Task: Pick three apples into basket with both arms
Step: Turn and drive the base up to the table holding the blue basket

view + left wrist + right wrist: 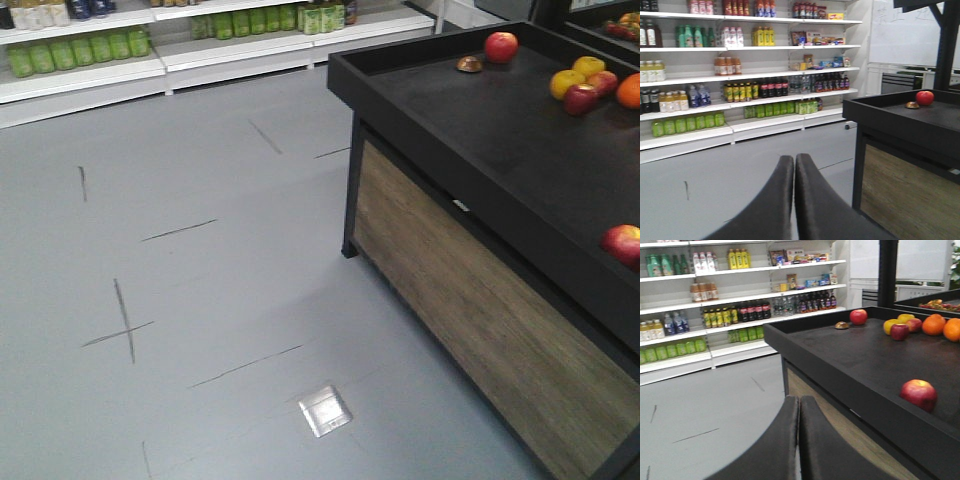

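Red apples lie on the black display table [480,130]: one at the far corner [501,46] [925,97] [858,316], a dark one in the fruit cluster [581,99] [899,332], and one near the front rim [623,243] [918,394]. The basket is out of view. My left gripper [794,159] is shut and empty, hanging over the grey floor left of the table. My right gripper [799,400] is also shut on nothing, in front of the table's wooden side, well short of the apples. Neither arm shows in the front view.
Yellow apples [566,82], another reddish apple [603,82] and oranges [630,90] [933,325] sit in the cluster. A small brown object [469,64] lies beside the corner apple. Shelves of bottles [740,92] line the far wall. A metal floor plate [325,410] is set in the grey floor.
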Tool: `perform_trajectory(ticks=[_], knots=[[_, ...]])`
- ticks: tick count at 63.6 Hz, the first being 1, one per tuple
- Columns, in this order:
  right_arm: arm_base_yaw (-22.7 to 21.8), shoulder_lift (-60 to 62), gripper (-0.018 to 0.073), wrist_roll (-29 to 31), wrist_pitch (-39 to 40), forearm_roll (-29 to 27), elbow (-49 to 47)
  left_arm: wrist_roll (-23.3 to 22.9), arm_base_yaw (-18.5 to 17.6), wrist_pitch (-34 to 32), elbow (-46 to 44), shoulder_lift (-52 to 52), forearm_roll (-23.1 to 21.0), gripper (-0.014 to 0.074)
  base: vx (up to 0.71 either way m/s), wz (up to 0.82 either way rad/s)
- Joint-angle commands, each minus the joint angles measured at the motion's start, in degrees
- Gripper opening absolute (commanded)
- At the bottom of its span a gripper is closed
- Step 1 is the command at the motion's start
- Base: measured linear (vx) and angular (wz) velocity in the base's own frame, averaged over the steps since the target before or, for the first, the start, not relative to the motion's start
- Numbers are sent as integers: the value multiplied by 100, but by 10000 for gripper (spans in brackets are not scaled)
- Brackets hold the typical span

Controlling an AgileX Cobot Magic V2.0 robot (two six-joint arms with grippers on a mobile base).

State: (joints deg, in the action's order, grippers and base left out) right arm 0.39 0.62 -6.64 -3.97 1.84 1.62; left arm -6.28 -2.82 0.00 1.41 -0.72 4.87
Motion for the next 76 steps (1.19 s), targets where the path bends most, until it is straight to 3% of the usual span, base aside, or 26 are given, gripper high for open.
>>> perform_trajectory(ticks=[1,76], knots=[[-39,60,-9,-7,429,64,83,-44,11,-397,131,-84,-41,-6,7,-27],[-39,60,-9,-7,429,64,83,-44,11,-397,131,-84,-41,-6,6,-24]])
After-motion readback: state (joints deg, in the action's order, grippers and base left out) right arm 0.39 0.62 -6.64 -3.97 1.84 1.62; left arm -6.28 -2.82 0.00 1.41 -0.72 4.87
